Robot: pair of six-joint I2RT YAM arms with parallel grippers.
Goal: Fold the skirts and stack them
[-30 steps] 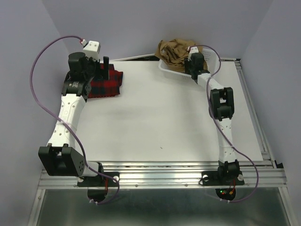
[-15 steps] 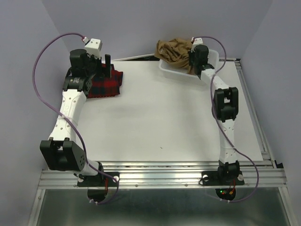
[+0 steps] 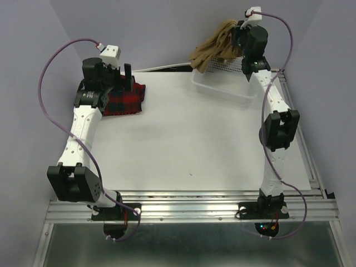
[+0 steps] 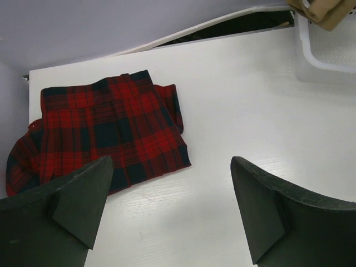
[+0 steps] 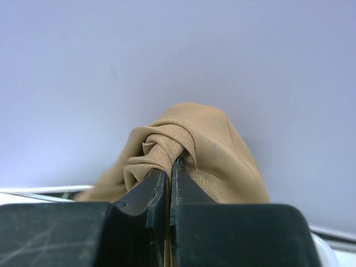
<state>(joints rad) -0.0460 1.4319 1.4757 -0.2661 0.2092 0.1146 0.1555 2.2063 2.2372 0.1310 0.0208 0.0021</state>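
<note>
A red-and-black plaid skirt (image 3: pixel 123 99) lies folded at the table's far left, also seen as the plaid skirt (image 4: pixel 105 130) in the left wrist view. My left gripper (image 3: pixel 119 78) hovers high above it, open, its fingers (image 4: pixel 83 200) spread wide with nothing between them. My right gripper (image 3: pixel 238 34) is raised high over the basket and shut on the tan-brown skirt (image 3: pixel 214 47), which hangs bunched down to the left. The right wrist view shows the tan skirt (image 5: pixel 217 150) pinched between the closed fingertips (image 5: pixel 158 186). The red dotted skirt is out of view.
A white mesh basket (image 3: pixel 222 83) stands at the far right of the table, its corner (image 4: pixel 317 53) visible in the left wrist view. Purple cables loop over both arms. Walls close in behind and at both sides.
My right gripper closed on the tan-brown skirt in the basket and lifted it up and to the right, pulling the cloth out. The left arm barely moved.
</note>
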